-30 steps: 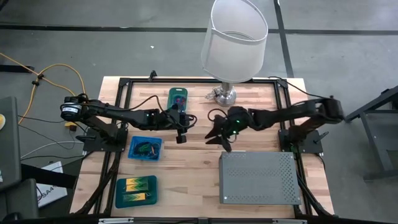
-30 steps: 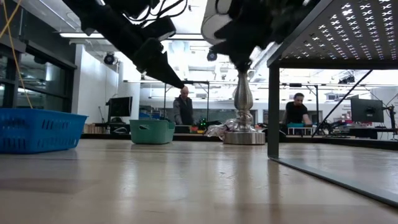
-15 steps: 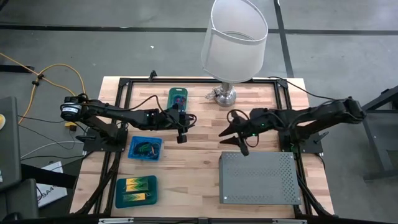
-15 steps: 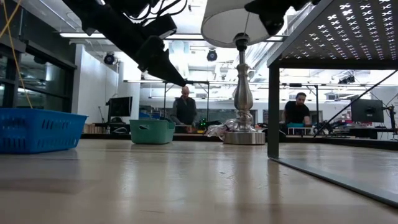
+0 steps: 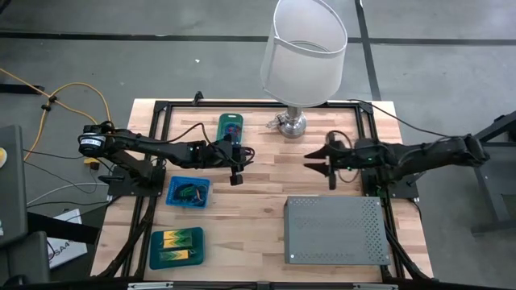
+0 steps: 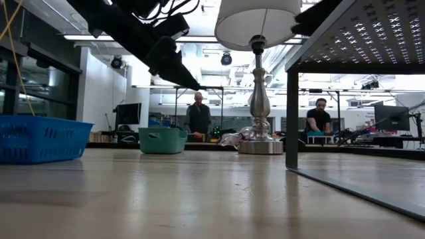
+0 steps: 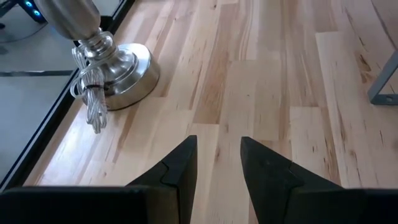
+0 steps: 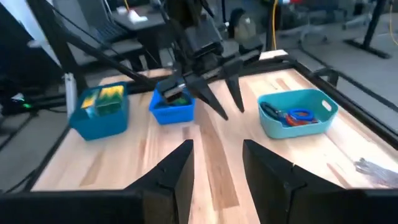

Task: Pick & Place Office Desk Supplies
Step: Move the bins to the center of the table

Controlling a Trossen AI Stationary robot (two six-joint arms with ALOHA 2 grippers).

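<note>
While its two dark fingers are standing apart with nothing between them, the right gripper (image 5: 324, 163) is hanging above the bare wood of the worktop (image 5: 258, 205), between the lamp base (image 5: 291, 124) near the far edge and the grey perforated box (image 5: 335, 230) at the near right corner. Across the middle of the worktop the left gripper (image 5: 235, 171) is hovering just beside the teal tray (image 5: 231, 126), its fingers (image 7: 180, 171) also parted and gripping nothing, and they are pointing across the bare wood, past the chrome lamp base with its bundled clear cord (image 7: 91, 99). Red and blue loops (image 8: 297, 116) are lying inside the teal tray near the far edge. A dark blue tray (image 5: 188, 192) toward the left edge is holding a tangle of small dark and green pieces, though exactly what they are is hard to tell. A second teal tray (image 5: 176, 247) at the near left corner is carrying the yellow-and-green blocks (image 5: 177, 238). Over the far edge the white lampshade (image 5: 304, 50) is rising well above everything. Beyond the table, two people (image 6: 196, 118) are showing in the room behind.
</note>
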